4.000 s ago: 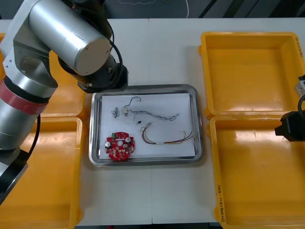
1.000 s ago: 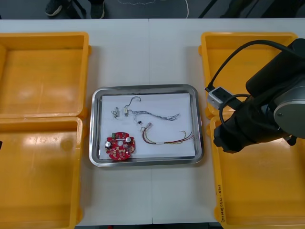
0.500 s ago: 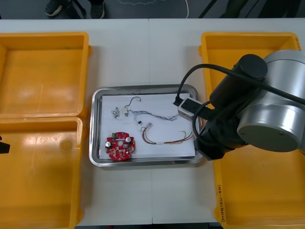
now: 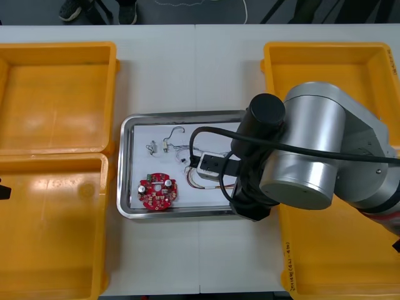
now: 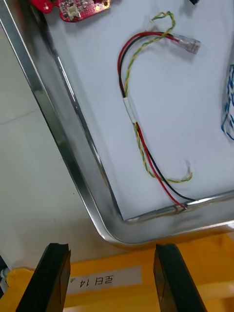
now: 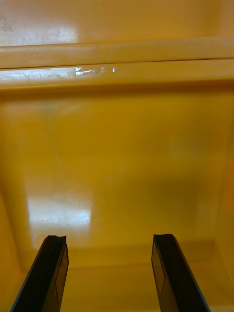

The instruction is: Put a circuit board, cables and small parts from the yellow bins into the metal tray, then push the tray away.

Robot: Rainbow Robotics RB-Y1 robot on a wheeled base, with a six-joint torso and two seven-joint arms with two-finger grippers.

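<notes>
Right gripper [image 5: 109, 278], fingers apart and empty, has swung in over the near right corner of the metal tray [image 4: 181, 115]; the circuit board [image 4: 157, 193] and cables [image 5: 129, 109] lie inside. Left gripper [image 6: 109, 275] gapes over a yellow bin [image 6: 117, 161].

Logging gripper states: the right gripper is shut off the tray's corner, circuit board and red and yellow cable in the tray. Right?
Not shut: the right wrist view shows the right gripper open, off the metal tray's corner; circuit board and red and yellow cable lie inside. The left gripper hangs over a yellow bin.
</notes>
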